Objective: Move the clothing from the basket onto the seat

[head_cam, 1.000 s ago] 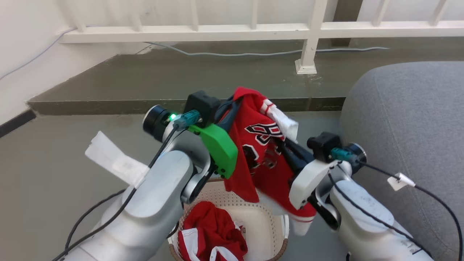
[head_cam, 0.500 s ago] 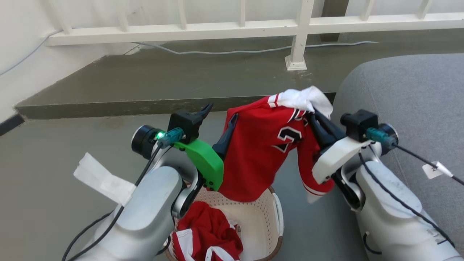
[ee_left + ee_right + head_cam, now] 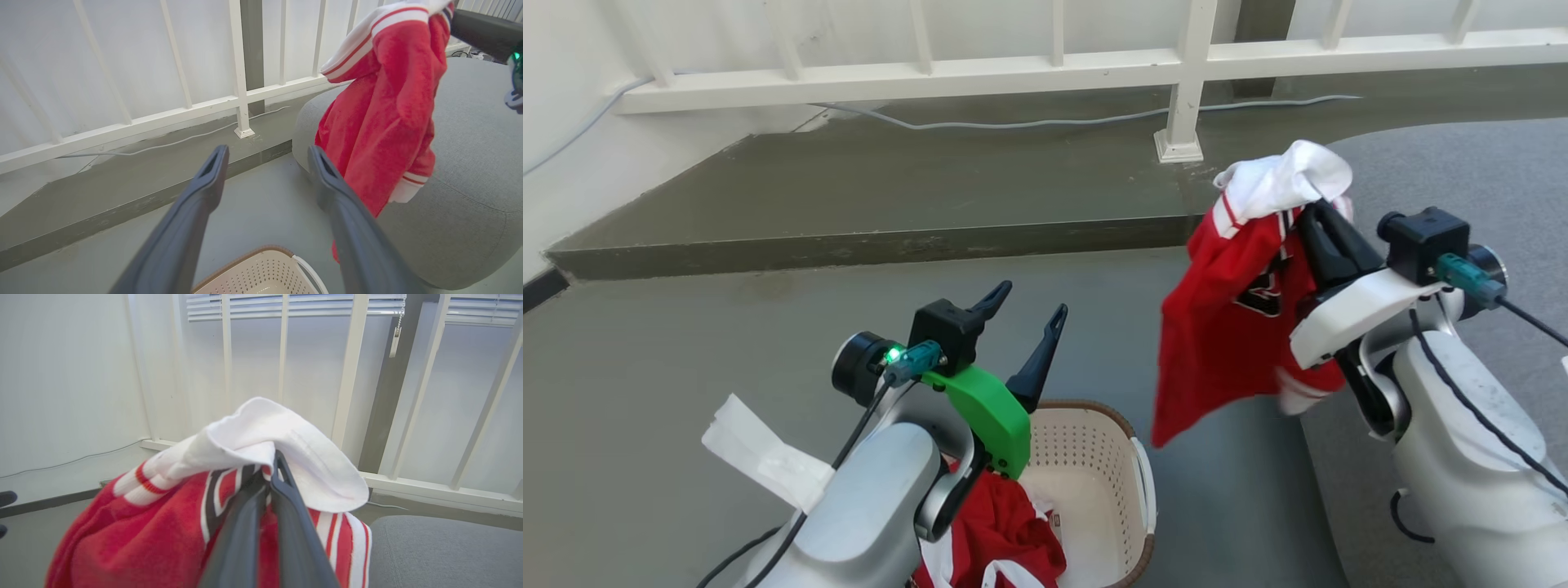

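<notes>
This looks like a sparsely furnished living space in a home. A big grey upholstered sofa seat [image 3: 470, 163] with rounded edges stands on a smooth grey floor [image 3: 686, 343]. A cream perforated laundry basket [image 3: 1086, 457] near it holds red clothing [image 3: 1005, 523]. Behind runs a white-painted railing [image 3: 1013, 73] on a raised step [image 3: 890, 196], with slatted window blinds [image 3: 294, 304] and their pull cord [image 3: 395, 339] above. A loose cable [image 3: 1013, 124] trails along the step by the plain white wall [image 3: 556, 65].
</notes>
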`<state>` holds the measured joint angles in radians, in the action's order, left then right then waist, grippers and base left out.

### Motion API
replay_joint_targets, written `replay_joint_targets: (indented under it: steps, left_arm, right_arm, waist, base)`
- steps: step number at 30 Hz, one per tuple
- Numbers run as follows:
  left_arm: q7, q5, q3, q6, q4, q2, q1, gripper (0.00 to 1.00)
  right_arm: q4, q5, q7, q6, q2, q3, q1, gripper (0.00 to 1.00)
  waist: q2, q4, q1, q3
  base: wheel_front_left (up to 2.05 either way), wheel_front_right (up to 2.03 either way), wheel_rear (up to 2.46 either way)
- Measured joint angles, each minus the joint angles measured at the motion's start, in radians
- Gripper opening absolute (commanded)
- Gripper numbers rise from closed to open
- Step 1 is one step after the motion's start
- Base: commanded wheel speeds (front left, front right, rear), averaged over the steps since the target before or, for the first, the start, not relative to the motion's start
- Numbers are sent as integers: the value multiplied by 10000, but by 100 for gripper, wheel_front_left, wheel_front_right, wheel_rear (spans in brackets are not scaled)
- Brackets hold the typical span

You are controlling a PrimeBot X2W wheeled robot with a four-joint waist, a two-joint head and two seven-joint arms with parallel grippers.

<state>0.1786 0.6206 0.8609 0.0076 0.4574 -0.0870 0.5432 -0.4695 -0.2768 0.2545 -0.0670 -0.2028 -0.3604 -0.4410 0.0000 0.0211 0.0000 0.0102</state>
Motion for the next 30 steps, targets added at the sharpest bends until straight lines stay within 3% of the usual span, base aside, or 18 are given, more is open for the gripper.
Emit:
replay_joint_targets:
  steps: [12, 30]
  left_arm:
    - [224, 0, 167, -86, -196, -31, -615, 100]
    - [422, -107, 491, -90, -846, -54, -902, 100]
  right_arm:
    - [531, 2, 0, 82, -364, 403, 267, 0]
    - [1417, 0, 0, 437, -922, 1285, 988, 0]
  waist:
    - [0, 335, 0, 55]
    - [0, 1858, 0, -260]
  base:
    - [0, 0, 0]
    - [0, 0, 0]
